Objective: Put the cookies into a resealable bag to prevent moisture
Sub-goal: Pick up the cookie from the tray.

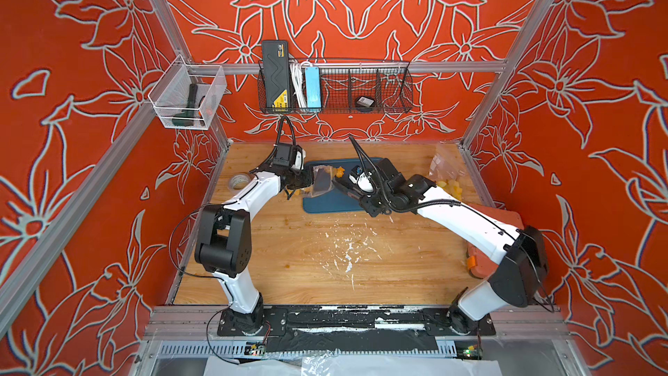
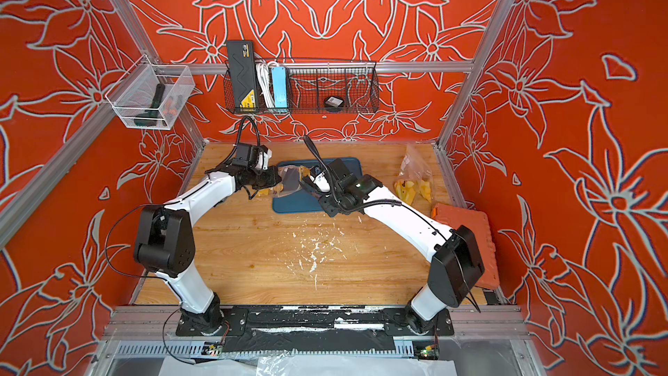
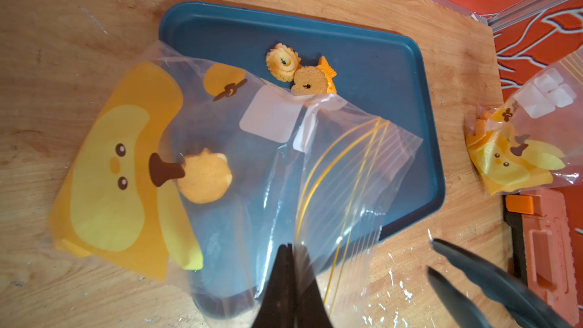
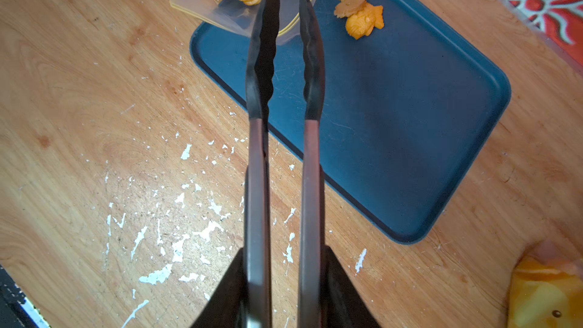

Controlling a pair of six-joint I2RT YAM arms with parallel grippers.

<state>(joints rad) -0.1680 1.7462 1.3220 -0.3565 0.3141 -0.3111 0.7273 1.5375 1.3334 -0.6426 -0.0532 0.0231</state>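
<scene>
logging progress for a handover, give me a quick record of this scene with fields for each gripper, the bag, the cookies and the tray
left gripper: shut on the edge of the clear bag
right gripper: shut on tongs, tong tips apart and empty
bag position: overlaps one end of the blue tray
in bag: one cookie
on tray: three cookies, clustered, loose
second bag: off the tray, apart from both grippers
</scene>
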